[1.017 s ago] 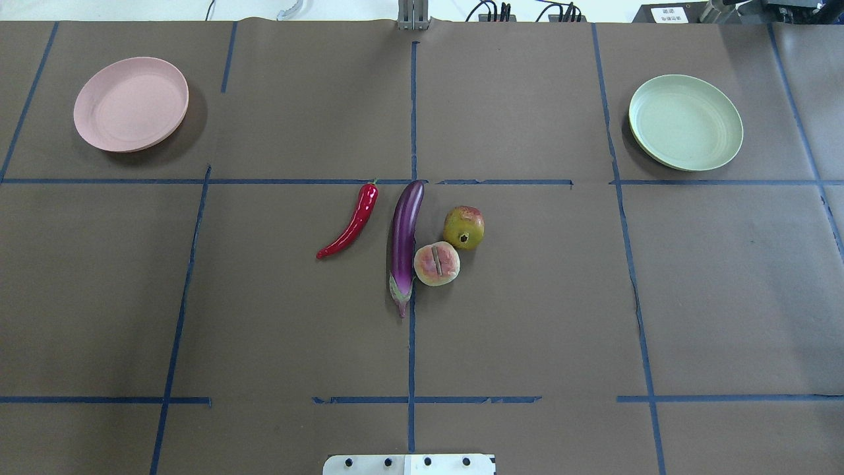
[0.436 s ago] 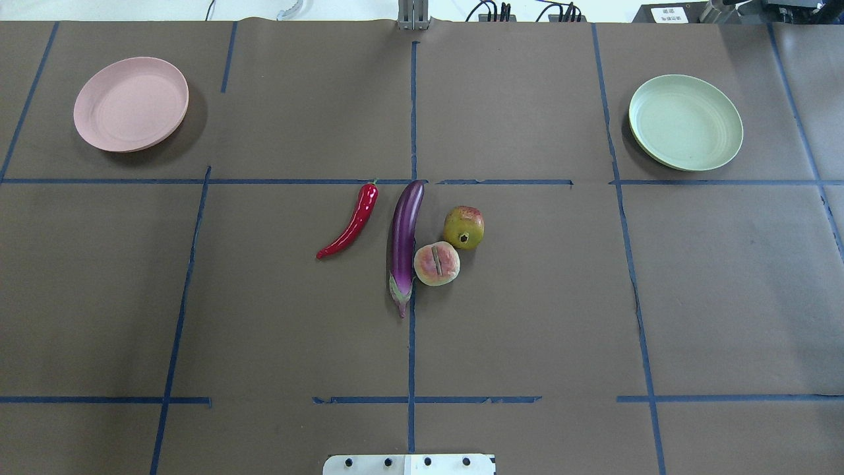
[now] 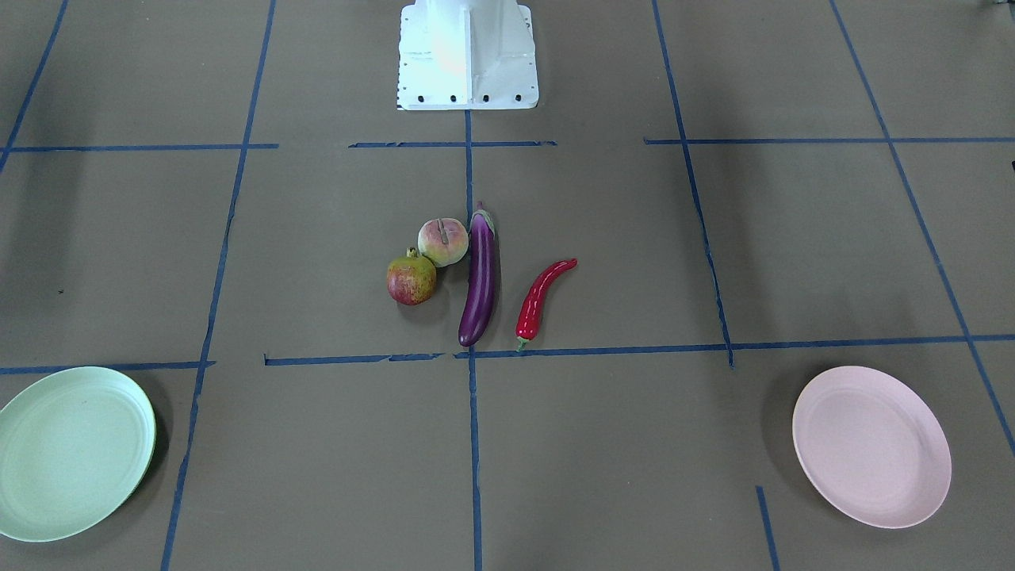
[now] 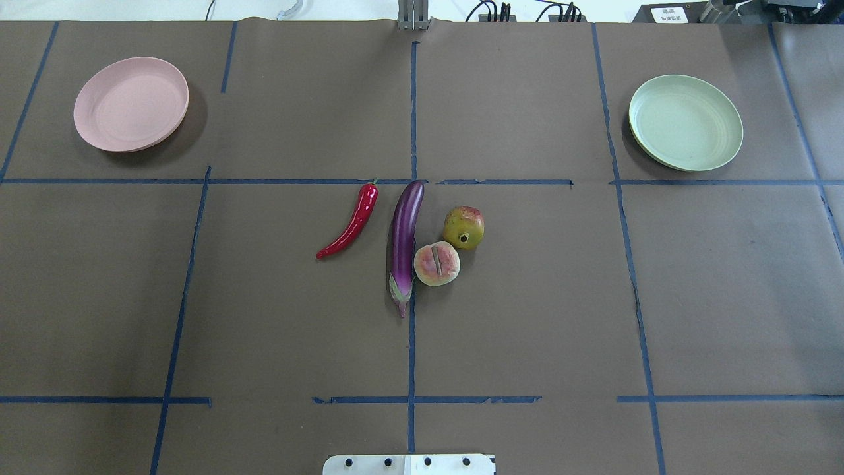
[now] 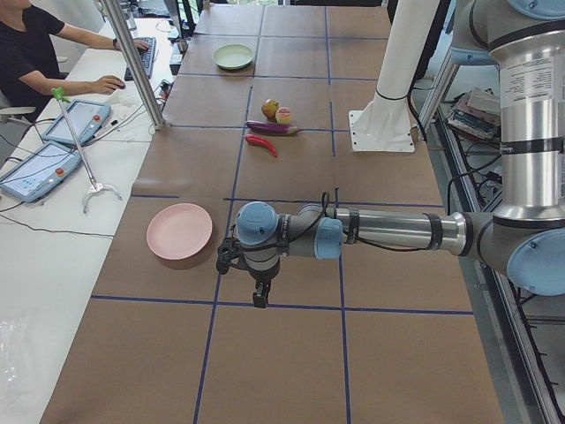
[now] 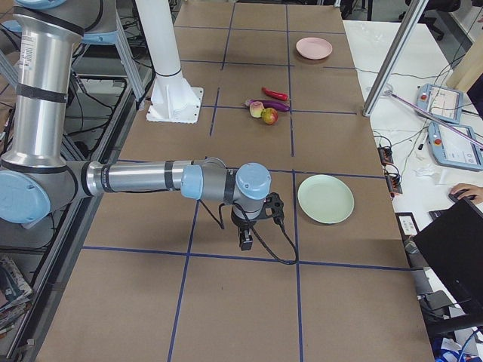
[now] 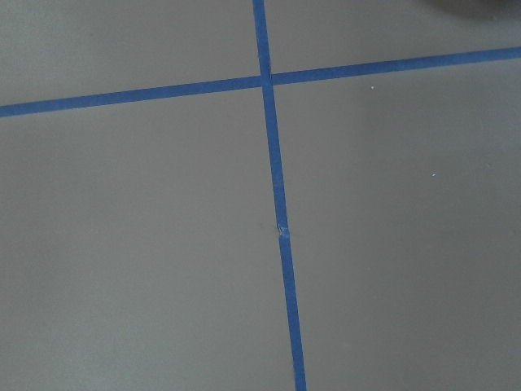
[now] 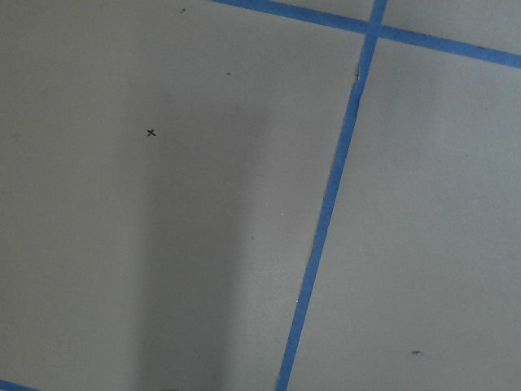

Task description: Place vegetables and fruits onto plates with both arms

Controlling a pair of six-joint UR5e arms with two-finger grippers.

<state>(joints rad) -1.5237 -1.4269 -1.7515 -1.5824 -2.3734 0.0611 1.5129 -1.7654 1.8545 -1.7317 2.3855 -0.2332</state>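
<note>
The purple eggplant (image 4: pixel 404 244) lies at the table's middle, with the red chili pepper (image 4: pixel 349 224) to its left. The peach (image 4: pixel 436 264) touches its right side, and the pomegranate (image 4: pixel 463 227) sits just beyond the peach. The pink plate (image 4: pixel 130 103) is at far left and the green plate (image 4: pixel 685 122) at far right; both are empty. My left gripper (image 5: pixel 259 296) shows only in the exterior left view, pointing down beside the pink plate (image 5: pixel 179 232). My right gripper (image 6: pixel 245 240) shows only in the exterior right view, left of the green plate (image 6: pixel 325 199). I cannot tell whether either is open.
The white robot base (image 3: pixel 468 55) stands at the table's near edge. Blue tape lines (image 4: pixel 412 112) cross the brown table cover. An operator (image 5: pixel 35 53) sits at a side desk with tablets. Both wrist views show only table cover and tape.
</note>
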